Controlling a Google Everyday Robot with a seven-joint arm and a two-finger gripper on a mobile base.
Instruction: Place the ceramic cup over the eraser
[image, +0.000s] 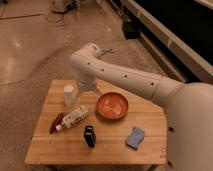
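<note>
The ceramic cup (69, 95) is small, white and upright at the back left of the wooden table (107, 150). The eraser (89, 135) is a small black block standing near the table's front, left of centre, well apart from the cup. My gripper (86, 86) hangs down from the white arm (120, 76) over the table's back edge, just right of the cup and a little above it. It is not touching the cup as far as I can see.
An orange bowl (112, 106) sits at the table's middle right. A white labelled bottle lies between cup and eraser. A light-blue wavy pad (135, 137) lies front right. My arm spans the back right.
</note>
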